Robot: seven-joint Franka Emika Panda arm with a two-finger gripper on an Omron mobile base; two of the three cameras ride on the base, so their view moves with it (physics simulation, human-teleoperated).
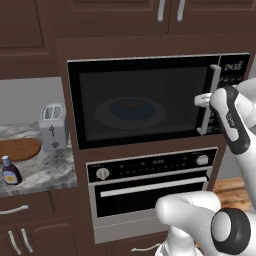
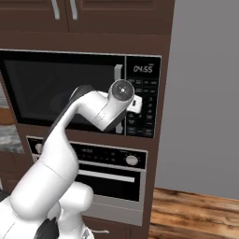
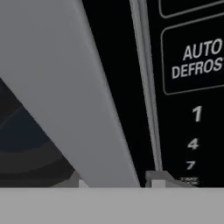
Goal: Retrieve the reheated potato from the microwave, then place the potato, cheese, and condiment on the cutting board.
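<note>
One claw (image 1: 204, 100) is closed around the door handle (image 1: 214, 100) at the microwave (image 1: 145, 100) door's 3 o'clock edge; door shut. Potato (image 1: 131, 105) sits inside on a plate. Board (image 1: 17, 149) and condiment (image 1: 10, 171) lie on the surface (image 1: 45, 170), open floor (image 2: 196, 214) at 3 o'clock.

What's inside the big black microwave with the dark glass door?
Through the closed dark glass of the black microwave a round blue plate shows dimly, with a faint brownish lump on it. The tinted door hides what that lump is.
</note>
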